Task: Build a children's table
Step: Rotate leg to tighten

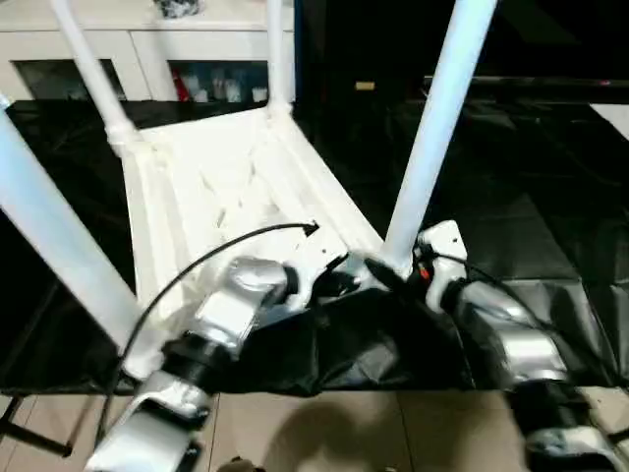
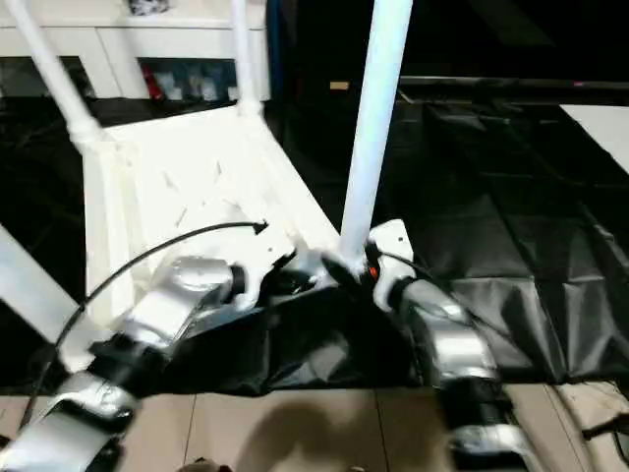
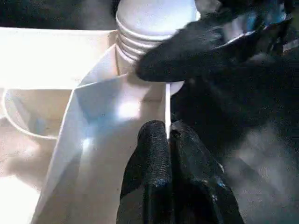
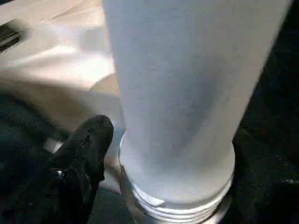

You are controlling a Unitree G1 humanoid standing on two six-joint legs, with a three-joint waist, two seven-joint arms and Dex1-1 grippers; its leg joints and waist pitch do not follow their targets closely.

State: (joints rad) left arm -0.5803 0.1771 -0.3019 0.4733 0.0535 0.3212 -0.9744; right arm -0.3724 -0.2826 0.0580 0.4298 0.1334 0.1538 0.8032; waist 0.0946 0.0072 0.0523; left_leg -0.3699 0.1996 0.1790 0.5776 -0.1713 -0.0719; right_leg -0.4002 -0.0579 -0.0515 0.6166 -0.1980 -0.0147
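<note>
Children's table point(image 1: 226, 187) lay upside down on a black sheet point(image 1: 550, 256), its rim turned up and four white legs rising from the corner sockets. The step in hand looked to be screwing the near right leg point(image 1: 437, 118) home, since its ribbed threads point(image 3: 140, 39) were not fully sunk into the near right socket point(image 3: 122, 65). To do that well, the leg probably needed to stay square to the socket while turning, so the threads would not cross, and the tabletop had to be kept from sliding on the sheet.

At that near right socket both grippers worked. The left gripper point(image 3: 167, 135) had its two black fingers pressed together, pinching the thin edge of the table's rim point(image 3: 167, 107) just beside the socket, apparently as a brace. The right gripper point(image 1: 398, 270) sat at the foot of the near right leg, just above the socket. One black finger point(image 4: 88, 140) lay against the leg's base, while the other was hidden behind the leg. Whether it gripped the leg or stood spread around it could not be told.

The other three legs stood at the sockets farther from that corner, and a white cabinet point(image 1: 147, 59) stood beyond the table's far end.
</note>
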